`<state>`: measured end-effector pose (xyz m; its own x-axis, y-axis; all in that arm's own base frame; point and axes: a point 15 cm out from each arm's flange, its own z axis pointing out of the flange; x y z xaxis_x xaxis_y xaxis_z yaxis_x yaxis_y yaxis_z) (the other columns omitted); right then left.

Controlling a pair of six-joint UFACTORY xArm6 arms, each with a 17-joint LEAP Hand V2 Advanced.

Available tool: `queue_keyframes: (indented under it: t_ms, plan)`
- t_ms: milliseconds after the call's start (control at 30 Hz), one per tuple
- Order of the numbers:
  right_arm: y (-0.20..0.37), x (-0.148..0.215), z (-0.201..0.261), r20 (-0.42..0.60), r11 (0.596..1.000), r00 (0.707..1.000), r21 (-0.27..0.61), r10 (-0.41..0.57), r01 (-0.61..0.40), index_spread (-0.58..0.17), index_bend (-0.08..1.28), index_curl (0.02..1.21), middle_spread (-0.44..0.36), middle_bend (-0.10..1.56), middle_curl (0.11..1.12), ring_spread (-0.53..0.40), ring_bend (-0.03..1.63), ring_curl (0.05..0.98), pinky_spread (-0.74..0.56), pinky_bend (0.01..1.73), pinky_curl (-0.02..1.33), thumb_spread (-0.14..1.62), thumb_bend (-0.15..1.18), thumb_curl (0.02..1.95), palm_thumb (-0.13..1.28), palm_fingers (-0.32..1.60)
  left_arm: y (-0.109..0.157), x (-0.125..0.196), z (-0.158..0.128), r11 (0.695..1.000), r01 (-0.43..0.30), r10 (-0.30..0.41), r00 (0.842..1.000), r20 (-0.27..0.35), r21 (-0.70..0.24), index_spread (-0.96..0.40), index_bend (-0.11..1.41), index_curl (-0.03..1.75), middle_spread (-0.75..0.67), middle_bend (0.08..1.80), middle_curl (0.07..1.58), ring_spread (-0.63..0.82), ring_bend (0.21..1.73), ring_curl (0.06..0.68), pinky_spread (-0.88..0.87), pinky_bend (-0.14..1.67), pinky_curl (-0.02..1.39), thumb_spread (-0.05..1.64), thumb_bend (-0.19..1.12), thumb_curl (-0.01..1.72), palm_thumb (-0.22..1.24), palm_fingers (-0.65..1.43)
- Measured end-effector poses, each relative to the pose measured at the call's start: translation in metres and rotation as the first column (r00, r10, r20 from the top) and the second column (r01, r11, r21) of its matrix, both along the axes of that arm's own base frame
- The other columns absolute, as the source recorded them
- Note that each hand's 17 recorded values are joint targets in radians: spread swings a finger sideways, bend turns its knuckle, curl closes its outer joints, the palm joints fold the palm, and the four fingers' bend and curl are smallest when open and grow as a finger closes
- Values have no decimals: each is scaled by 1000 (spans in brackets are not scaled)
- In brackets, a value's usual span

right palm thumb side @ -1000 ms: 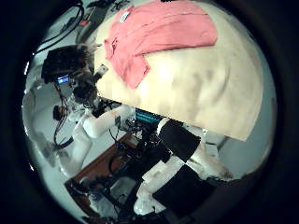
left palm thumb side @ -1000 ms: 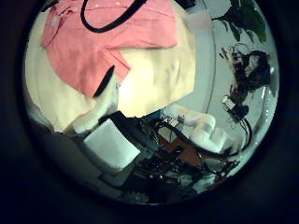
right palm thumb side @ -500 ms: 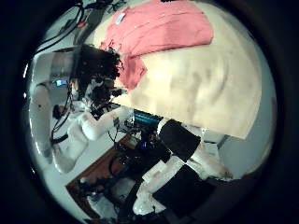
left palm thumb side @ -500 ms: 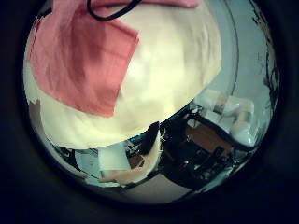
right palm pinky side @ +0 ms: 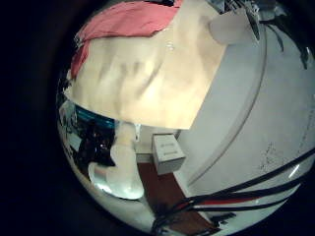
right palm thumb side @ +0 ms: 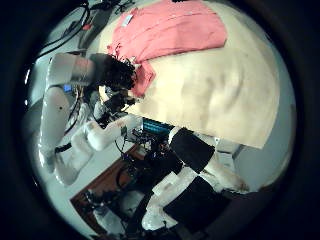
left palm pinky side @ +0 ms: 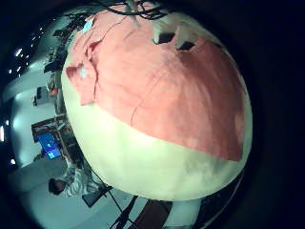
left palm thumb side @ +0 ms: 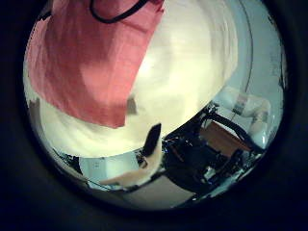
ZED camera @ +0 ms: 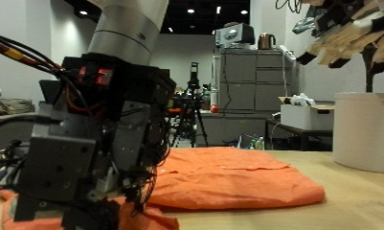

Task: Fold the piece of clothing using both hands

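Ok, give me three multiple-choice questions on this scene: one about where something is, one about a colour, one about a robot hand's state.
1. Where does the crumpled cloth garment lie?
A. Spread on the pale flat table top
B. Inside a box
C. Hanging from a hook

2. What colour is the garment?
A. Blue
B. Green
C. Orange

3. What is the right robot hand doing?
A. Pressing down on the garment
B. Raised above the table, holding nothing
C. Gripping a cup

Answers: 1 A, since the outside view shows the cloth flat on the table; 2 C, since it is orange there; 3 B, since that robot hand is high up with loose fingers and nothing in them.
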<state>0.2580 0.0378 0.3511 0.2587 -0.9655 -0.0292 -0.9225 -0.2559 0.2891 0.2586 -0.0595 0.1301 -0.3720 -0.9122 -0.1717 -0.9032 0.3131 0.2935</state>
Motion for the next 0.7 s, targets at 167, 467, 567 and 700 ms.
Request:
queue_keyframes:
  t_ms: [167, 467, 567, 700]
  plan:
    - [-3, -1, 1, 1, 1000, 1000, 0, -9, 9, -346, 178, 319, 132, 185, 300, 234, 320, 229, 430, 414, 267, 1192, -17, 275, 536, 242, 4, 3, -2, 999, 4, -4, 1000, -5, 45, 105, 161, 279, 67, 390, 387, 218, 553, 215, 161, 324, 309, 861, -9, 342, 346, 332]
    - [-6, -1, 1, -3, 1000, 1000, -1, -19, 19, -341, 176, 321, 132, 189, 300, 231, 321, 230, 435, 414, 268, 1192, -17, 275, 536, 247, 4, 8, 2, 999, -5, 5, 1000, -11, 51, -122, 154, 262, -284, 609, 509, -280, 720, 269, -429, 756, 424, 939, 119, 458, 804, 795]
    - [-7, 0, 3, 3, 1000, 1000, -1, -20, 20, -340, 165, 315, 106, 192, 302, 220, 344, 234, 435, 409, 266, 1192, -17, 275, 536, 266, 5, 11, 5, 999, -10, 10, 1000, -1, 43, -224, 196, 279, -393, 666, 530, -419, 756, 281, -576, 858, 448, 977, 158, 512, 899, 993]
    - [-7, 5, 5, 16, 1000, 1000, 2, -14, 14, -339, 169, 307, 85, 214, 311, 193, 369, 236, 363, 414, 263, 1196, -12, 278, 549, 327, 7, 14, 12, 999, -15, 14, 1000, 14, 31, -348, 249, 329, -487, 723, 562, -521, 751, 298, -672, 915, 470, 1054, 201, 575, 961, 1117]
